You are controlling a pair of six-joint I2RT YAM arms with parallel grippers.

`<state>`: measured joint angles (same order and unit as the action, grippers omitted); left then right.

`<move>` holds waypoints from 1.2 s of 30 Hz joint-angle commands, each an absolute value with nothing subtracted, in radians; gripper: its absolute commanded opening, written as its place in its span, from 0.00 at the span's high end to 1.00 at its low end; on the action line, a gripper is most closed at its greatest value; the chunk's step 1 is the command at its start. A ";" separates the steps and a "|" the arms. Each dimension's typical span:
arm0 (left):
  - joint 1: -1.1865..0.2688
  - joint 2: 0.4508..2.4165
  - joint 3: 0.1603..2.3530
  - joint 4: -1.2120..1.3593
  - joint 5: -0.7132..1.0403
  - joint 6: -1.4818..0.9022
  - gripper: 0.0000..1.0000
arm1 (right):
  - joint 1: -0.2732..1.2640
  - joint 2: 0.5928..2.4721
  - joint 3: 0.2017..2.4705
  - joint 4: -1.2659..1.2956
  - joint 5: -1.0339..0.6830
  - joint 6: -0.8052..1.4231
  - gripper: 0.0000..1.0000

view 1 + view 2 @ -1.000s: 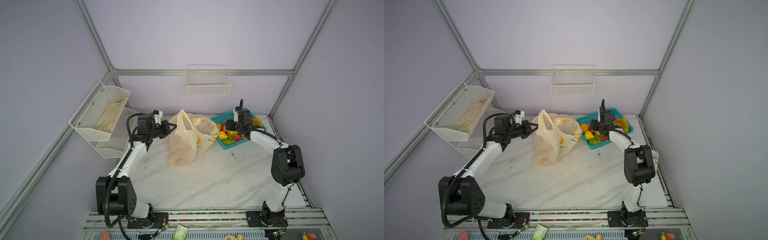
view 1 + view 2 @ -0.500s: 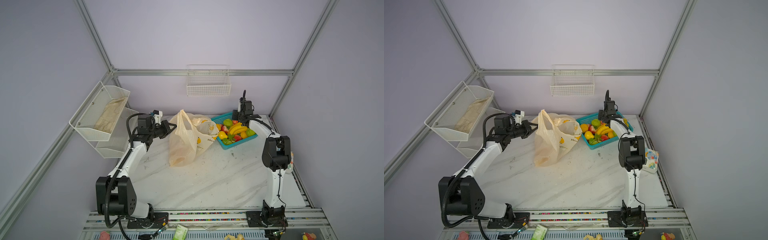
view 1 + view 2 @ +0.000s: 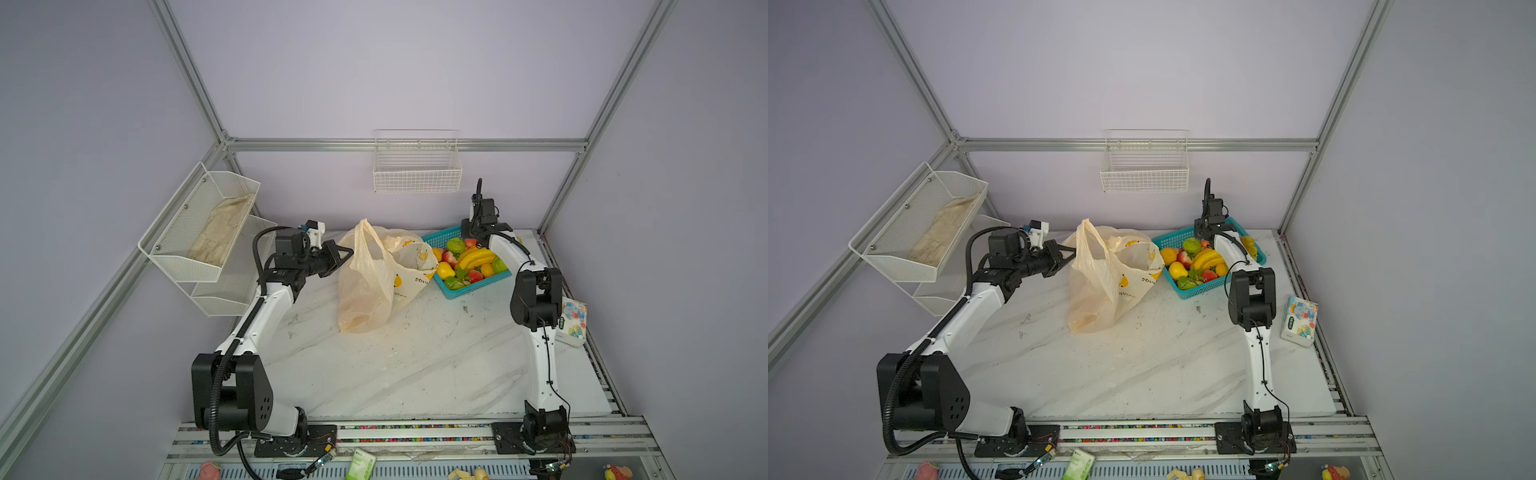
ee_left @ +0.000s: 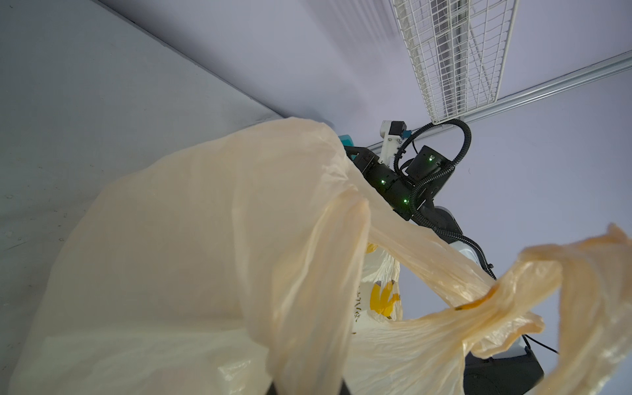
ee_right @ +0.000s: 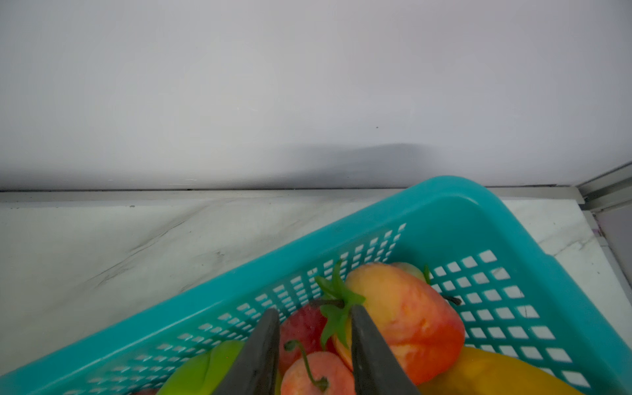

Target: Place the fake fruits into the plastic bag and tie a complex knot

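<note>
Bag point(image 3: 370, 286): cream, translucent, slumped upright on the table point(image 3: 415, 365) with its mouth open, right side just beside the basket.
Bag print: a yellow banana point(image 3: 398, 281) and black Japanese writing that starts "かわい"; the rest is lost in folds.
Handle point(image 3: 363, 232): one loop stands up, untied.
Left gripper point(image 3: 345, 257): fingers pressed together on the bag's left rim, holding it up; in the left wrist view the film fills most of the frame.
Basket point(image 3: 473, 289): teal mesh, at the back right of the table.
Fruits: piled in the basket, with a banana bunch point(image 3: 476, 257) on top, a green fruit point(image 3: 456, 245), strawberries point(image 3: 475, 275) and a yellow round one point(image 3: 444, 270). Whether any lie in the bag cannot be told.
Right gripper point(image 5: 313, 309): low over the basket's back corner. Its fingers point(image 5: 263, 349) stand partway apart, either side of a red fruit point(image 5: 304, 325) and green leaves. An orange-red fruit point(image 5: 407, 321) lies against one finger.
Packet point(image 3: 1300, 320): at the table's right edge, with a cartoon print and a green label too small to read.
Carton point(image 3: 361, 467): green, on the front rail, its writing illegible.
</note>
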<state>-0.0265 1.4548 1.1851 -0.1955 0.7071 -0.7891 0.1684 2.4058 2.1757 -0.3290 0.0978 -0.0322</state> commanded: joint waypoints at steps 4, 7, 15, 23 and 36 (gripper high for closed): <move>-0.023 1.423 1.146 -0.153 0.722 -0.769 1.00 | 0.168 2.463 2.257 -0.390 0.101 -0.063 0.67; -0.023 1.423 1.146 -0.153 0.722 -0.769 1.00 | 0.168 2.476 2.268 -0.389 0.108 -0.071 0.68; -0.023 1.422 1.146 -0.152 0.722 -0.769 1.00 | 0.167 2.515 2.309 -0.388 0.119 -0.103 0.76; -0.023 1.431 1.147 -0.152 0.722 -0.769 1.00 | 0.167 2.513 2.335 -0.383 0.107 -0.139 0.91; -0.023 1.432 1.147 -0.153 0.724 -0.769 1.00 | 0.167 2.314 2.173 -0.326 0.055 -0.106 1.00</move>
